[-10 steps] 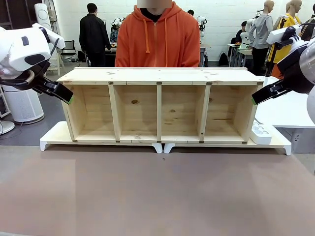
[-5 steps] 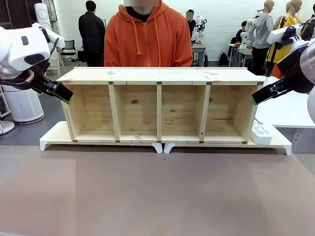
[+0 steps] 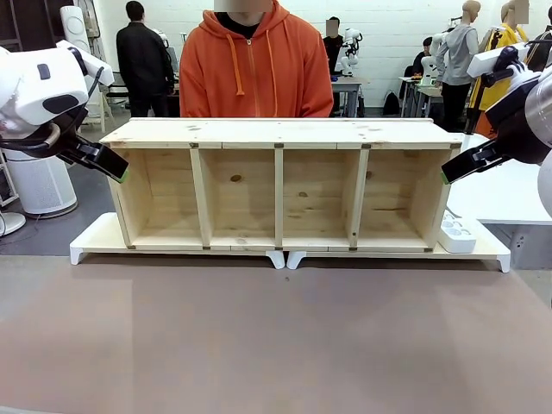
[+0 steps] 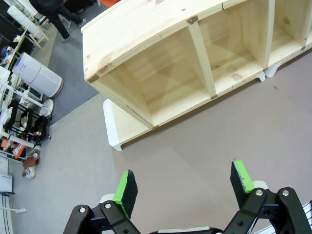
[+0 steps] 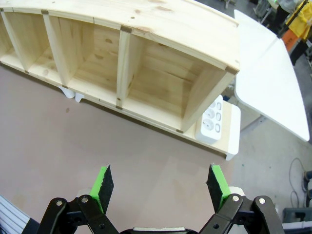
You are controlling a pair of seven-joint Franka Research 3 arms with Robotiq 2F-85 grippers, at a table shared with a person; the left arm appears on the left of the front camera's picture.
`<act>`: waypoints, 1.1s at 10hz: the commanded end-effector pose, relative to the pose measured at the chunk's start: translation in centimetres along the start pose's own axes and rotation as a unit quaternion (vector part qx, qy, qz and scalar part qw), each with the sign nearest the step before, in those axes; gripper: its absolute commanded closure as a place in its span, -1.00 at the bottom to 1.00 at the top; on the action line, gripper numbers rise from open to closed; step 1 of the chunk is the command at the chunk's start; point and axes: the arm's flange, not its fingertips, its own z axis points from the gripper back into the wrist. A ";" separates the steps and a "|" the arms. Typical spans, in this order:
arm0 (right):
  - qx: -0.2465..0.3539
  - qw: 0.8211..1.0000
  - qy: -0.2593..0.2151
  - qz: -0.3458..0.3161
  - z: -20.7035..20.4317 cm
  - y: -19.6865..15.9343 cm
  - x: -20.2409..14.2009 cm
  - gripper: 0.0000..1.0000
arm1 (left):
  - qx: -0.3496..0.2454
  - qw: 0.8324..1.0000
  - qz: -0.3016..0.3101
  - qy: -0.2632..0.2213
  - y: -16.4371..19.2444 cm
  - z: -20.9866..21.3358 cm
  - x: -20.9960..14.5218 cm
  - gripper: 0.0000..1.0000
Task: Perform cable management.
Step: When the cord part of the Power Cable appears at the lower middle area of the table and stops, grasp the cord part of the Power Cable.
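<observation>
Currently, off the left end of the wooden shelf: left pincer, hanging in the air just beside the top corner, tips angled down toward the end panel; whether touching it or not, impossible to tell. Seen along its own fingers, left pincer spread wide, green pads well apart, nothing between them, bare brown table beneath.

Likewise off the right end: right pincer, at about the same height, tips close against the shelf's right end panel. From the wrist, right pincer also gaping wide, green pads well apart, gripping nothing.

Between the two, lying along the far part of the table: the shelf, on its long side, open front toward the robot, four compartments side by side, all of bare wood. Under it, two low white-footed boards, end to end, meeting near the middle. On the right board, just beside the shelf's right end: a white power strip, sockets up. Beyond that, a white side table.

Behind the shelf, at the far side: a person in an orange hoodie, hands hidden by the shelf top.

As for the cable: cannot tell where.
</observation>
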 end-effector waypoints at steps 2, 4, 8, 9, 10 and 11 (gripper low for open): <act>-0.001 1.000 -0.001 0.003 -0.2 -0.1 0.1 -1.00 | 0.000 1.000 -0.005 -0.006 0.0 -0.1 0.2 -1.00; -0.001 1.000 -0.001 0.003 -0.2 -0.1 0.1 -1.00 | 0.000 1.000 -0.005 -0.006 0.0 -0.1 0.2 -1.00; -0.001 1.000 -0.001 0.003 -0.2 -0.1 0.1 -1.00 | 0.000 1.000 -0.005 -0.006 0.0 -0.1 0.2 -1.00; -0.001 1.000 -0.001 0.003 -0.2 -0.1 0.1 -1.00 | 0.000 1.000 -0.005 -0.006 0.0 -0.1 0.2 -1.00; -0.001 1.000 -0.001 0.003 -0.2 -0.1 0.1 -1.00 | 0.000 1.000 -0.005 -0.006 0.0 -0.1 0.2 -1.00; -0.001 1.000 -0.001 0.003 -0.2 -0.1 0.1 -1.00 | 0.000 1.000 -0.005 -0.006 0.0 -0.1 0.2 -1.00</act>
